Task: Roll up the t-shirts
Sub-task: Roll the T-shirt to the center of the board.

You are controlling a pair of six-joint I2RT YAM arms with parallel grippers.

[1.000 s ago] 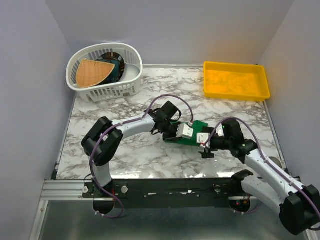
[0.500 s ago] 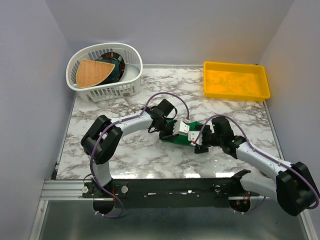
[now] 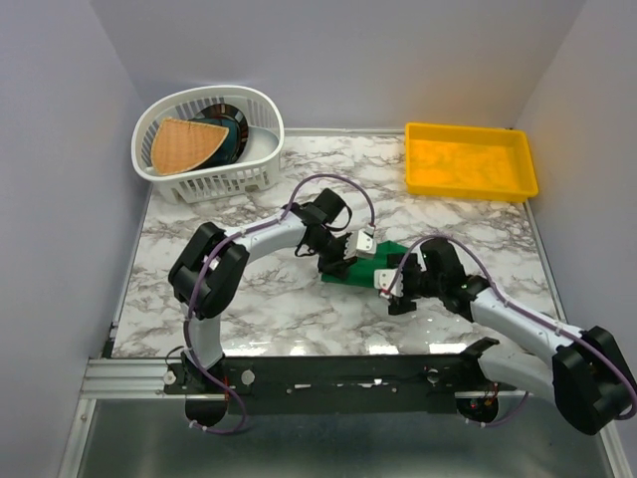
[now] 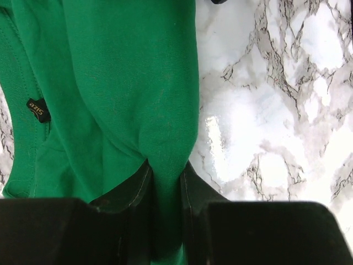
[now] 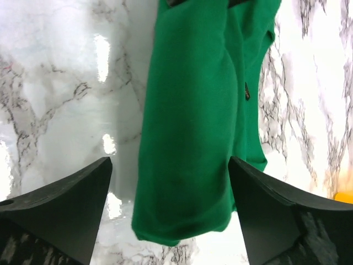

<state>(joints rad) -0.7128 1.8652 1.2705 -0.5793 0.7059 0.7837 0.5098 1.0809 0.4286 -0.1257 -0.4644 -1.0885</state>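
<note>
— Now, about the left arm?
— Curved in from the left of the t-shirt (image 3: 396, 253), wrist tipped down over it. Left end effector (image 4: 165, 221) clamped tight on a raised fold of the green cloth.
— And the right arm?
— Stretched low along the desk (image 3: 249, 309) from the right of the t-shirt, forearm nearly level. Right end effector (image 5: 168, 165) spread wide, fingers (image 5: 55, 215) well apart, with the t-shirt's near end in the gap between them.
— Look of the t-shirt?
— Plain emerald green, soft and thin, folded into a narrow long band. Flat on the marble between both end effectors, apart from the pinched fold. Small black size tag (image 4: 38, 109) near one edge.
— Containers?
— White basket (image 3: 214, 184) well behind the t-shirt to the left, holding a dark teal item (image 3: 231, 137) with a tan wedge (image 3: 182, 144) lying on it. Yellow tray (image 3: 413, 159) well behind the t-shirt to the right.
</note>
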